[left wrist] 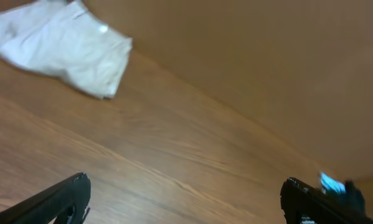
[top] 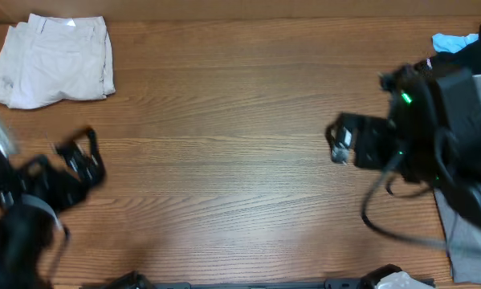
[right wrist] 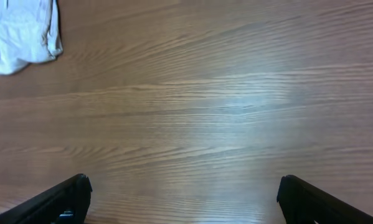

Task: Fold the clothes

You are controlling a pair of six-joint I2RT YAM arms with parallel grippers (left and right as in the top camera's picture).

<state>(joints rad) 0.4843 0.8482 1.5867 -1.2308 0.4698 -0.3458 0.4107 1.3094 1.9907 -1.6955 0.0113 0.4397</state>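
Note:
The clothes, a pair of pale beige shorts (top: 54, 60), lie folded into a compact bundle at the table's far left corner. They also show at the top left of the left wrist view as the shorts (left wrist: 65, 46), and small in the right wrist view as the shorts (right wrist: 21, 34). My left gripper (top: 86, 156) hovers below the shorts, well apart from them, open with only bare wood between its fingers (left wrist: 61, 196). My right gripper (top: 336, 140) is at the right side, open and empty, its fingers (right wrist: 304, 199) wide over the table.
A light blue cloth (top: 453, 40) and a dark item lie at the far right corner; the blue cloth (left wrist: 331, 182) peeks into the left wrist view. Grey fabric (top: 469, 233) hangs at the right edge. The wooden table (top: 240, 185) spans the middle.

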